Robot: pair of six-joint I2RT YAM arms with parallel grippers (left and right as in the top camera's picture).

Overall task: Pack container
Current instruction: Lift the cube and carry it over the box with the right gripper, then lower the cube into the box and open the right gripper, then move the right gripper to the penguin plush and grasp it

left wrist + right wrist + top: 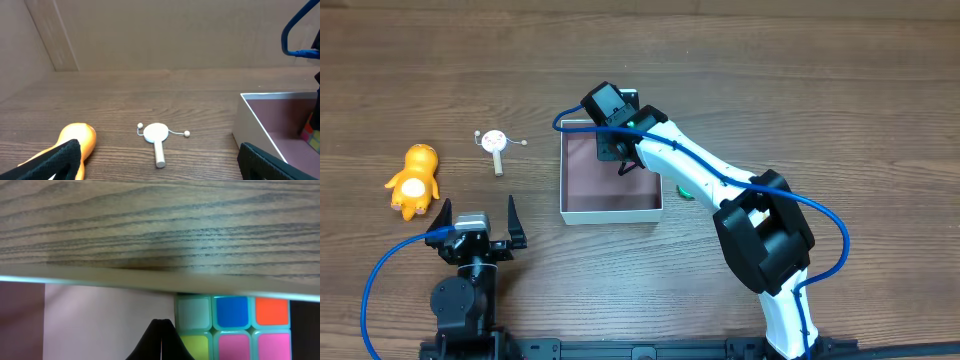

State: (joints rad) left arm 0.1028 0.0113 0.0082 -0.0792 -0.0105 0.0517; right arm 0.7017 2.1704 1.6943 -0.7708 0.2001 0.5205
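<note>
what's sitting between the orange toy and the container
A small white handled rattle lies between the orange toy and the container, touching neither; the left wrist view shows it clearly.

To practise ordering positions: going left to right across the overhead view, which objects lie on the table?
In order: orange toy figure → small white round rattle on a stick → square shallow white-walled container with a pinkish-mauve inside

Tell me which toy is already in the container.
The multicoloured puzzle cube sits inside the container; the orange figure and white rattle lie outside on the table.
</note>
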